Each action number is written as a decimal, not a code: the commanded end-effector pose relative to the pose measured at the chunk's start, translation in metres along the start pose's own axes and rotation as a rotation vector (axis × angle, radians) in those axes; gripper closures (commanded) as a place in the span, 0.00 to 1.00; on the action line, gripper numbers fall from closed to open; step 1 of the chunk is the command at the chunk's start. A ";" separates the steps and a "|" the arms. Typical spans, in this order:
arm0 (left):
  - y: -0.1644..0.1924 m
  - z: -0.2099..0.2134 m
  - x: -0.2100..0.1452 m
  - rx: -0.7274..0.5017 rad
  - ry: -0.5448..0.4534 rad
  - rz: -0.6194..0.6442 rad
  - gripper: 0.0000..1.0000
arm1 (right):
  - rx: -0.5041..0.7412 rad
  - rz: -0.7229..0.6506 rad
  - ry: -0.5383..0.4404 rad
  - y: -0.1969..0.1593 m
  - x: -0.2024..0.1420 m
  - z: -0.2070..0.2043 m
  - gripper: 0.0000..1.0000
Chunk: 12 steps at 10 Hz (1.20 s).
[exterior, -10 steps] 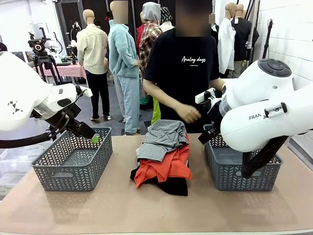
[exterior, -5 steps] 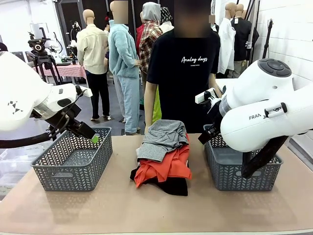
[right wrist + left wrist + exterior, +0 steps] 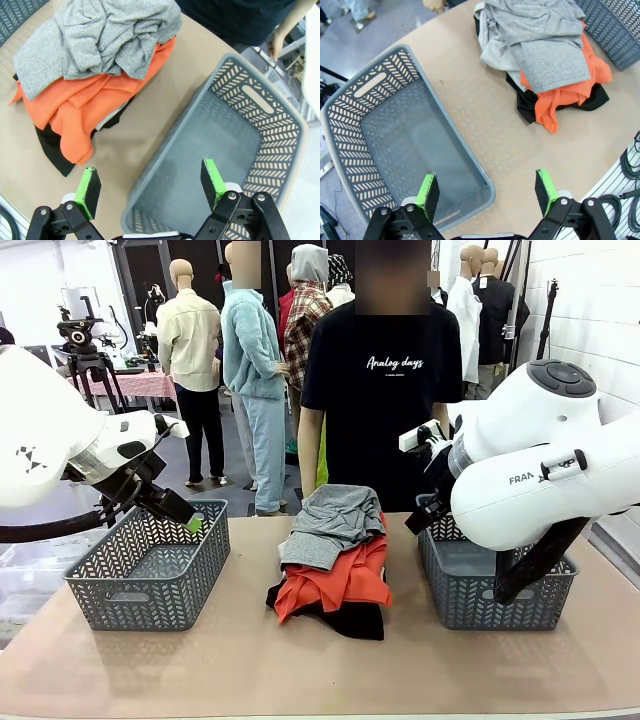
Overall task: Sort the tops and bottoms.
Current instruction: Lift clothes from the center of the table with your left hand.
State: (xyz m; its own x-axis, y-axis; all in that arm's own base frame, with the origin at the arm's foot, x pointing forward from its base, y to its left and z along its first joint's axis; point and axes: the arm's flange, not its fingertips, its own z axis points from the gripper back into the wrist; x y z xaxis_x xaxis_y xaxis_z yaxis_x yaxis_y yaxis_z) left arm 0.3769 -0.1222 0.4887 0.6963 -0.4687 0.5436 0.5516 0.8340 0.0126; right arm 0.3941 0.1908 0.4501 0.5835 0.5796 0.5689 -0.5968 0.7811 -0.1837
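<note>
You've nothing sorted yet: the tops (image 3: 335,525) lie heaped over the black bottoms (image 3: 355,621) at the worktop's (image 3: 200,670) middle, between two bare baskets (image 3: 150,585) (both arms' jaws apart, holding nothing).

Robotics lab by the look of it, large white robot arm (image 3: 540,470) at either side of a beige desk (image 3: 300,660), black camera on a tripod (image 3: 80,340) behind, black cables (image 3: 631,162) coiled past the desk edge
</note>
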 end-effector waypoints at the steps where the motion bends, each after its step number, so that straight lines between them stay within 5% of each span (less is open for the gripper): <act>1: 0.001 -0.001 0.000 0.000 0.000 0.001 0.00 | -0.002 -0.002 -0.005 -0.001 0.000 -0.001 0.00; 12: 0.000 0.000 0.000 0.000 0.000 0.000 0.00 | -0.002 -0.002 -0.005 -0.001 0.000 -0.001 0.00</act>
State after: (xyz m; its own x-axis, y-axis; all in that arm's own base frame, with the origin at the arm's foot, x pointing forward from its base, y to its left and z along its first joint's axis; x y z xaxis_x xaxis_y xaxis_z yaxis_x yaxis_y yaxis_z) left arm 0.3769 -0.1222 0.4887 0.6962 -0.4687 0.5436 0.5516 0.8340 0.0126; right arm 0.3941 0.1908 0.4501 0.5835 0.5796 0.5689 -0.5968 0.7811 -0.1837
